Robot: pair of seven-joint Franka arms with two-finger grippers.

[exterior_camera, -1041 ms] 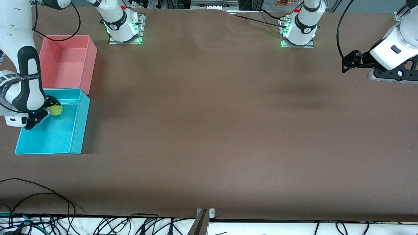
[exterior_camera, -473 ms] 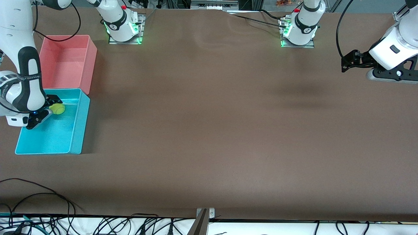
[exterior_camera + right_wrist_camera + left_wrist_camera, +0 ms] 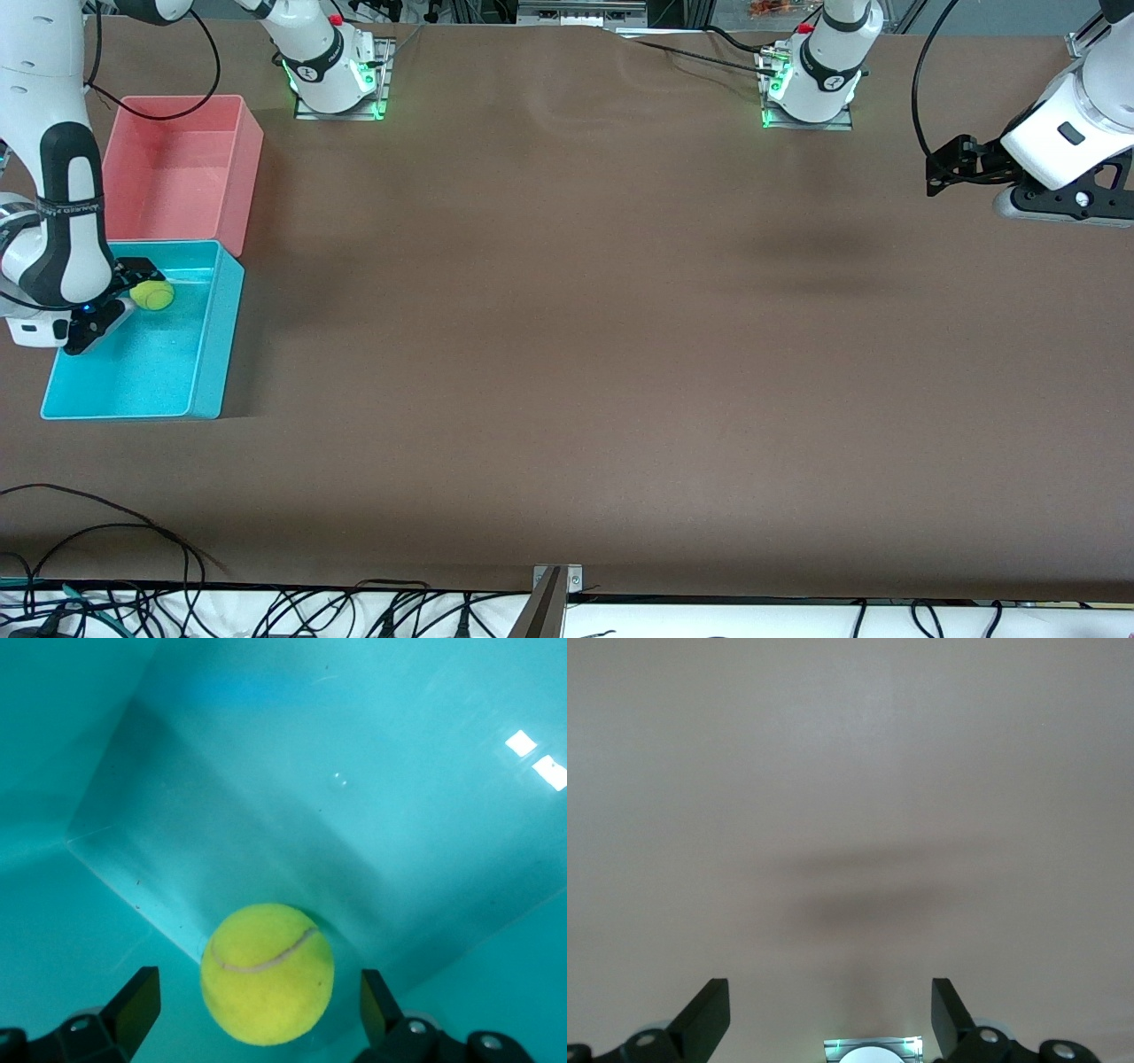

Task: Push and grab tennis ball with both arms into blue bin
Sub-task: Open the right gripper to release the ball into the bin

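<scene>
The tennis ball (image 3: 152, 295) lies inside the blue bin (image 3: 217, 328), toward the bin's end that borders the pink tub. In the right wrist view the ball (image 3: 266, 974) rests on the glossy floor against a wall of the bin (image 3: 266, 771). My right gripper (image 3: 131, 288) hangs open over it. Its two fingers stand on either side of the ball with a gap on each side (image 3: 257, 997). My left gripper (image 3: 946, 168) waits open over bare table at the left arm's end, and nothing is between its fingers (image 3: 828, 1001).
A pink-red tub (image 3: 250, 164) touches the blue bin on the side farther from the front camera. Two fixed bases lit green (image 3: 337, 80) (image 3: 811, 89) stand along the table's back edge. Black cables (image 3: 106, 532) trail over the near edge.
My right gripper has opened and let go of the tennis ball, which now sits loose in the blue bin. The right arm drew back slightly. The left arm barely moved.
</scene>
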